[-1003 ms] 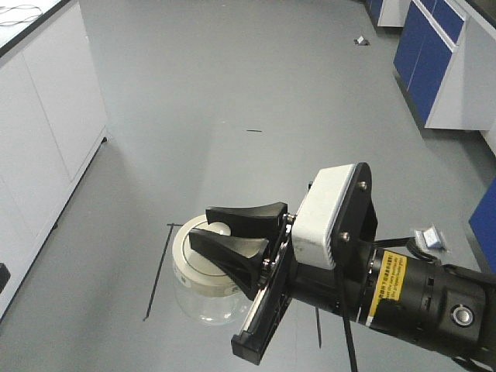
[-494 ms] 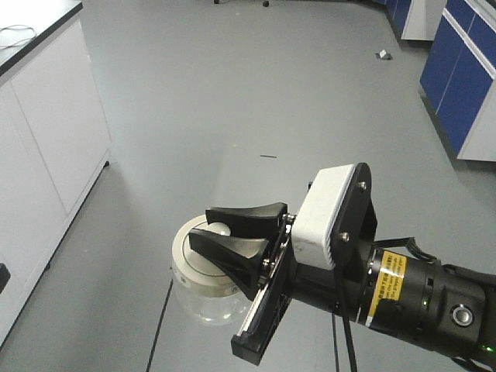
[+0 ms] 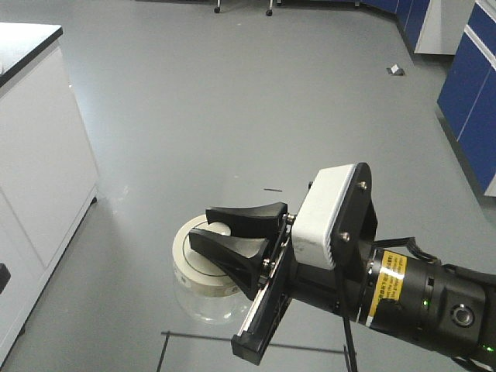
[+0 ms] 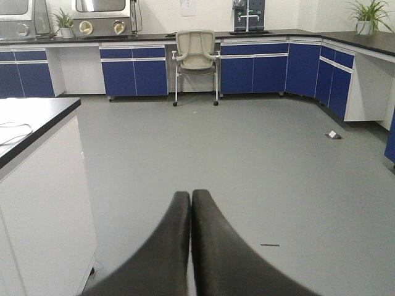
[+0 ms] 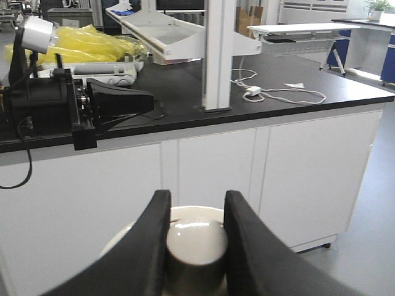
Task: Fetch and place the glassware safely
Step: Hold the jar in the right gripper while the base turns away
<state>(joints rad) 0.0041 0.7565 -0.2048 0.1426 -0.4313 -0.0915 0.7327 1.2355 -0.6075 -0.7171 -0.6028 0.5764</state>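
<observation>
Noting for you: the right gripper (image 3: 221, 229) is closed partway, its 2 black fingers (image 5: 154, 246) pinched on the raised knob (image 5: 194, 242) of the cream-white lid (image 3: 192, 267). The wrist view shows both fingers touching the knob, 1 on each side, so the gap is only as wide as the knob.

The glass jar (image 3: 203, 304) hangs upright under that lid, its clear body showing below the rim. It is held in the air above the grey floor (image 3: 232, 93), well apart from the corner of the white counter (image 3: 39, 170) on the left. Black tape lines (image 3: 186, 334) cross the floor beneath it.

The left gripper (image 4: 191, 206) has its 2 fingers pressed together along their length, with nothing between them. It points across open floor toward a chair (image 4: 196, 55) at the far wall.
</observation>
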